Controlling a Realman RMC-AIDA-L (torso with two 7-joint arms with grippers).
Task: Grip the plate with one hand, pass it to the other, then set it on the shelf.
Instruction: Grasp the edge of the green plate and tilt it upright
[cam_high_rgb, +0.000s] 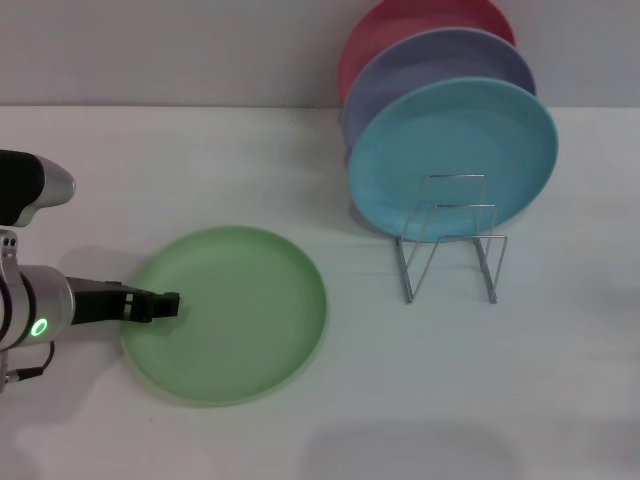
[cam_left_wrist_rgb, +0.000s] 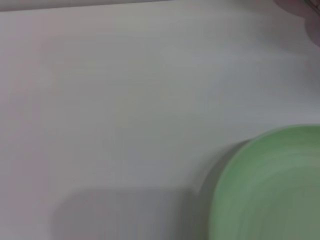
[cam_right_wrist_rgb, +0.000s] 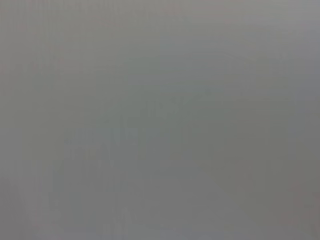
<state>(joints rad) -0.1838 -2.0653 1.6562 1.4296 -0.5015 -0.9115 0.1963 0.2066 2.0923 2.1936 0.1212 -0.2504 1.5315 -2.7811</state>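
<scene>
Left gripper (cam_high_rgb: 160, 305) at light green plate (cam_high_rgb: 235, 315) rim (table-flat).

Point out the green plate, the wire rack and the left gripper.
green plate (cam_high_rgb: 235, 320): head view, on its flat middle.
wire rack (cam_high_rgb: 450, 245): head view, on its upright wire dividers.
left gripper (cam_high_rgb: 165, 305): head view, at its black fingertips over the plate's rim.
</scene>
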